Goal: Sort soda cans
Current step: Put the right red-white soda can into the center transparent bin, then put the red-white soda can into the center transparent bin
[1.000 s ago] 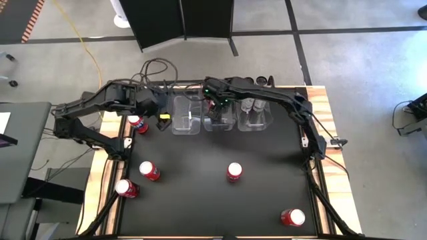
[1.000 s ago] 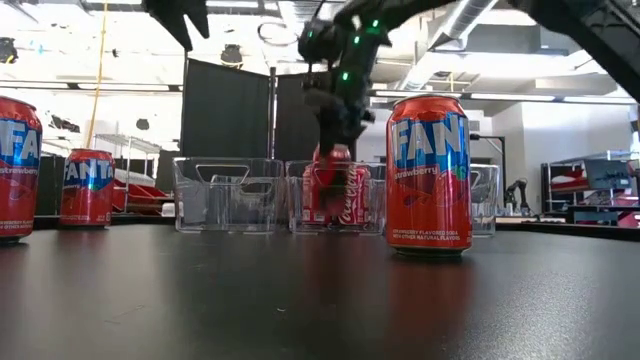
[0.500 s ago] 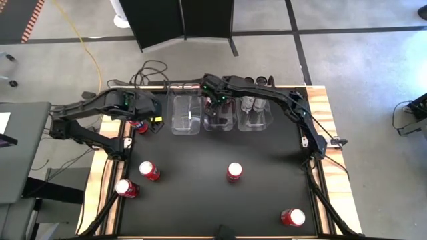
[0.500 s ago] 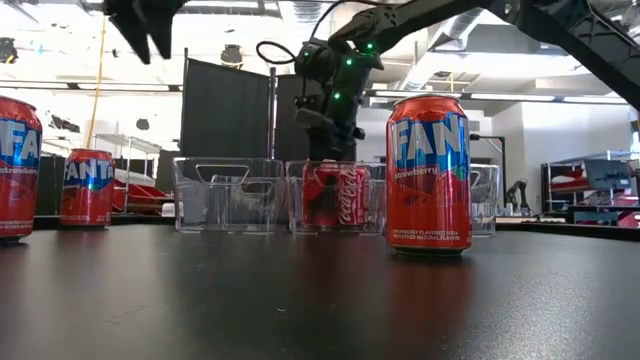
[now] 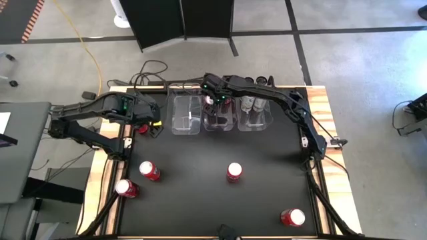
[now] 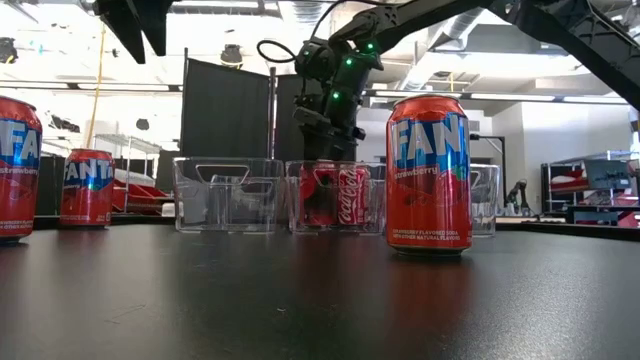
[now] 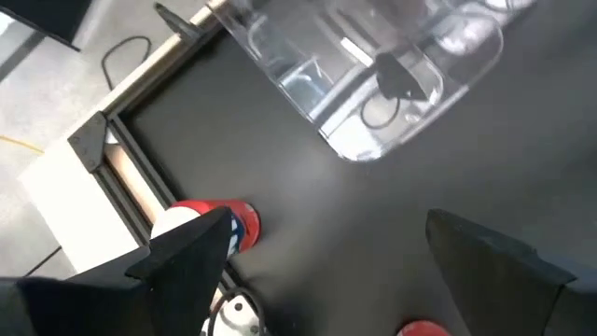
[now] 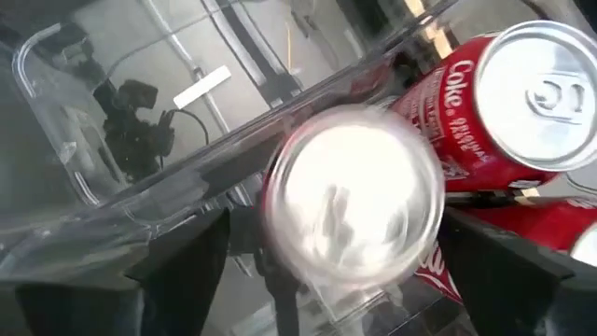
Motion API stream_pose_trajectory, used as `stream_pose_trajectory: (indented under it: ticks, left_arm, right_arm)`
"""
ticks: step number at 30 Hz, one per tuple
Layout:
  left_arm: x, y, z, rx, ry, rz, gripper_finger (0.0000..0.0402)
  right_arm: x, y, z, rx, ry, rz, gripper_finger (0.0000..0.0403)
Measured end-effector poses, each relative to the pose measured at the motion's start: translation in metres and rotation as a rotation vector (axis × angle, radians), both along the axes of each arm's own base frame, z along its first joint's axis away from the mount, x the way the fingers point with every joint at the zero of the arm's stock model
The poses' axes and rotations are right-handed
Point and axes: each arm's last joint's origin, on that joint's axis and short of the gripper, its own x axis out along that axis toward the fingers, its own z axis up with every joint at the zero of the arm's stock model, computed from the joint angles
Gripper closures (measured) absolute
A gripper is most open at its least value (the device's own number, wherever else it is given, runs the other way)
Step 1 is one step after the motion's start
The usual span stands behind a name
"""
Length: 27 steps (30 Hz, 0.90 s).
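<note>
Red soda cans stand on the black table: two near the left edge, one mid-table, one at the near right. My right gripper is open over the middle clear bin. Its fingers stand apart on either side of a red can's top, beside a Coke can in that bin. My left gripper hangs open above a red can at the table's far left.
Three clear bins stand in a row at the far edge. The left bin holds nothing I can see, and the right bin holds silver-topped cans. A Fanta can stands close in the low view. Cables lie beyond the far edge.
My right gripper has lowered the red can into the middle bin, opened and let it go; the can now stands in the bin beside the Coke can. My left gripper has gone toward the table's left edge and down, rolling a little, and hangs over the far-left can.
</note>
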Motion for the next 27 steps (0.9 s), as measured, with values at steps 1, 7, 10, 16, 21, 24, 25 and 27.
stream_pose_trajectory:
  ticks: [1,7,10,16,21,24,25,27]
  left_arm:
    - [-0.002,0.000,0.001,0.008,-0.011,0.011,0.0049]
    - [-0.010,0.000,0.007,0.034,-0.064,0.025,0.0049]
    - [-0.012,0.000,0.009,0.037,-0.081,0.018,0.0049]
    - [-0.011,0.000,0.008,0.056,-0.024,-0.058,0.0049]
    - [-0.006,0.001,0.006,0.070,0.011,-0.104,0.0049]
    - [0.001,0.001,0.004,0.082,0.030,-0.132,0.0049]
    - [0.002,0.001,0.003,0.080,0.023,-0.122,0.0049]
    - [0.006,0.002,0.002,0.078,0.018,-0.102,0.0049]
  right_arm:
    - [0.000,-0.001,0.000,0.000,-0.007,-0.005,0.0008]
    - [0.000,-0.003,0.001,0.000,-0.013,-0.018,0.0011]
    - [-0.001,0.001,0.009,-0.005,-0.039,-0.019,0.0010]
    - [-0.006,0.013,0.047,-0.047,-0.168,-0.009,0.0010]
    - [-0.023,0.020,0.082,-0.060,-0.247,-0.033,0.0010]
    - [-0.033,0.024,0.101,-0.070,-0.294,-0.042,0.0010]
    - [-0.037,0.025,0.106,-0.075,-0.306,-0.042,0.0010]
    - [-0.042,0.027,0.115,-0.082,-0.327,-0.041,0.0010]
